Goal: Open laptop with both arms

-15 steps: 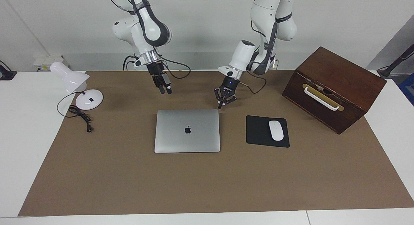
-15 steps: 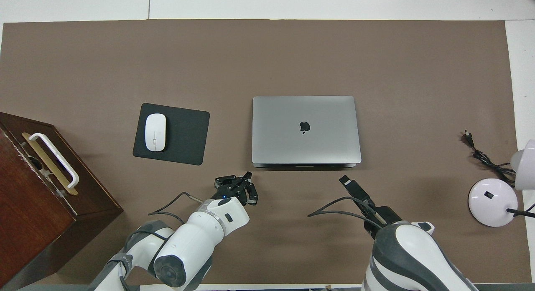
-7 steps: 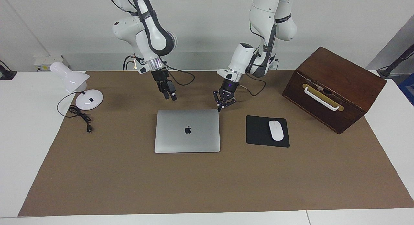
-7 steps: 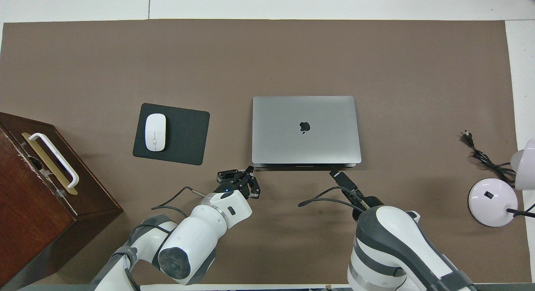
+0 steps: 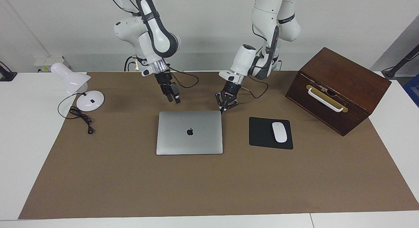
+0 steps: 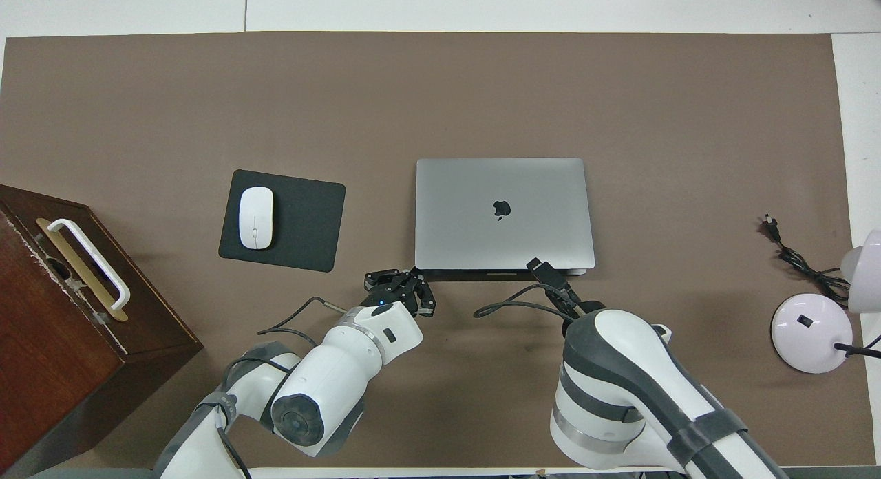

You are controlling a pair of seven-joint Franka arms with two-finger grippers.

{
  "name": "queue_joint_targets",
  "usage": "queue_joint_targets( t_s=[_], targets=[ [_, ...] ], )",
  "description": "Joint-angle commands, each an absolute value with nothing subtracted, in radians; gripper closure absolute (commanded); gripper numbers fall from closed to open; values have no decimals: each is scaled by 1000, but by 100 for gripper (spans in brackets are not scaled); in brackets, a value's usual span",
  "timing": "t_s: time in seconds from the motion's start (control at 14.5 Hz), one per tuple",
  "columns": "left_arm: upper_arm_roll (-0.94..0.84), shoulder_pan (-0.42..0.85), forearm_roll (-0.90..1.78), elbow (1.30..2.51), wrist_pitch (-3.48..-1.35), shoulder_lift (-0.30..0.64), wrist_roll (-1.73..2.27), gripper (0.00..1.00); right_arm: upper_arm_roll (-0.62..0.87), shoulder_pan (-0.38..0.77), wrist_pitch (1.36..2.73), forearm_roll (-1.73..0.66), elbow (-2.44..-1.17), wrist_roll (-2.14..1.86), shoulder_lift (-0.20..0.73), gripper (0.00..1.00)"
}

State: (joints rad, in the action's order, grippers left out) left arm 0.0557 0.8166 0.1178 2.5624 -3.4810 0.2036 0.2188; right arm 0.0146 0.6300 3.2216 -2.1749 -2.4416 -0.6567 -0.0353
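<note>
Facing view: the laptop (image 5: 189, 132), a thin slab of smooth silver-grey aluminium with rounded corners and a dark apple logo, lies shut and flat on the matte brown table cover (image 5: 209, 185), mid-table. The left gripper (image 5: 224, 106), black and skeletal, hangs at the laptop's near corner toward the left arm's end, its fingers spread apart; one fingertip looks to be at the lid's edge, but contact cannot be told. The right gripper (image 5: 173, 96), blocky and black with a looping cable, hangs over bare cover just nearer the robots than the laptop's edge; I cannot tell how its fingers stand. Beside the laptop, toward the left arm's end, a glossy white oval mouse (image 5: 279, 132) sits on a flat black rectangular mouse pad (image 5: 262, 133). Well apart stands a dark polished wooden box (image 5: 338, 88) with a white handle.
</note>
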Motion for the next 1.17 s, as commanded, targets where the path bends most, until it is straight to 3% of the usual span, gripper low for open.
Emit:
queue_joint_targets(
  t_s=[0.0,1.1],
  targets=[
    [60,821,137,2530,-3504,250,212,100,12,612,3214,-2206,-2385,-698,15,0],
    [61,821,137,2502,-3504,288,210,100,12,592,3205,-2194,-2281,-699,69,0]
  ],
)
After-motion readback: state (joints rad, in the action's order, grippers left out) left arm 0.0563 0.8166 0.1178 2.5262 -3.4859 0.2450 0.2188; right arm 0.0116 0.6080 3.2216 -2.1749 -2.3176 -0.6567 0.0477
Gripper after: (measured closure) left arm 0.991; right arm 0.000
